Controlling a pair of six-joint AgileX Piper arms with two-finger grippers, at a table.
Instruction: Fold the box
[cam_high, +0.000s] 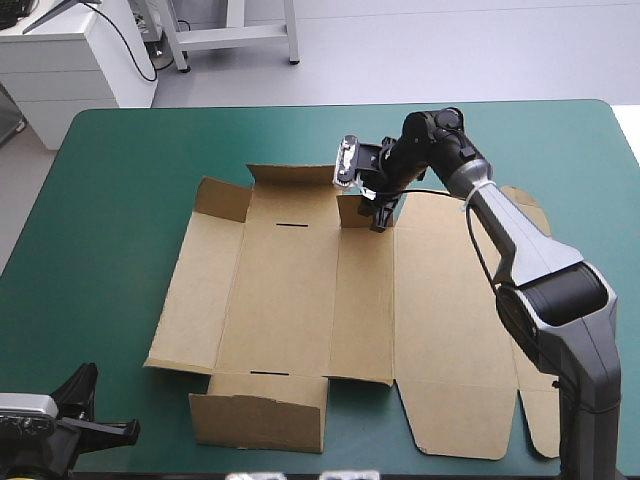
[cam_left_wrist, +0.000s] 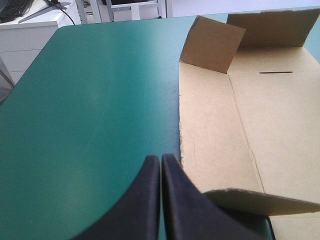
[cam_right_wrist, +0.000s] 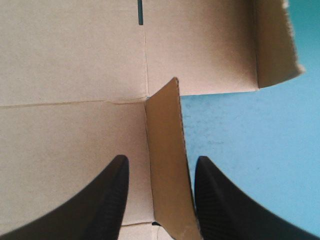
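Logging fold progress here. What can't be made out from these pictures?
High view: the right arm covers part of the box, its right-hand flaps.
Right wrist view: whether the right gripper touches the raised flap between its open fingers; the flap's foot is cut off.
Left wrist view: the box's right half lies out of frame.

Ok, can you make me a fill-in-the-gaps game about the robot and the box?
1. The right gripper is ____ around a raised flap.
2. The left gripper, beside the box, is ____.
3. The box lies on a table with a ____ cover.
Missing words: open; shut; teal-green.
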